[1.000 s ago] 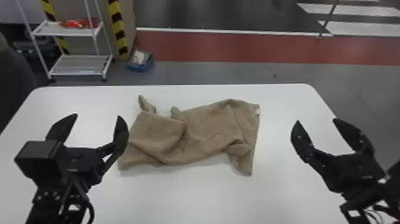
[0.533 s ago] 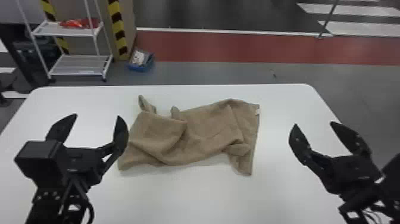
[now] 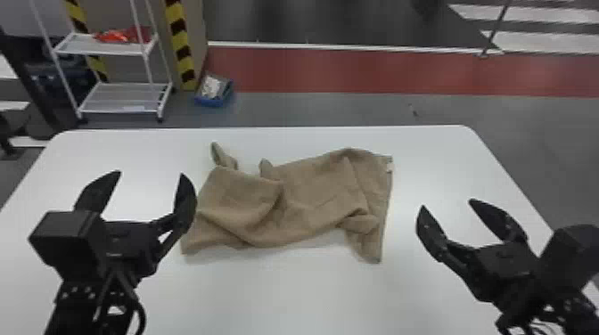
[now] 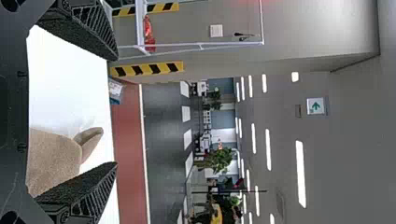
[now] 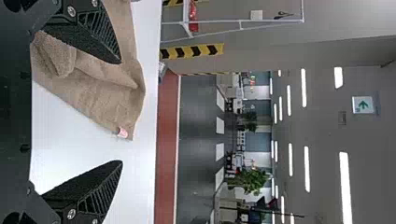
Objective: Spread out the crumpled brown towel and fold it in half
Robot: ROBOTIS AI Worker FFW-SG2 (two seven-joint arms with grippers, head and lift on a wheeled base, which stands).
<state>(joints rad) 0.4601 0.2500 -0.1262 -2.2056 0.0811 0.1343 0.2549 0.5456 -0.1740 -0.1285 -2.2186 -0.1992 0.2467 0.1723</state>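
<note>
The white table (image 3: 289, 303) runs beneath everything, its far edge straight between rounded corners, beyond the towel. On it the brown towel (image 3: 312, 196) lies rumpled, between my two grippers and a little in from that edge. My left gripper (image 3: 150, 173) is spread wide beside the towel's left end; my right (image 3: 447, 204) also gapes, apart from its right side. A wall sign (image 4: 315, 106) bears a green arrow; the towel's small tag (image 5: 122, 132) is unreadable.
</note>
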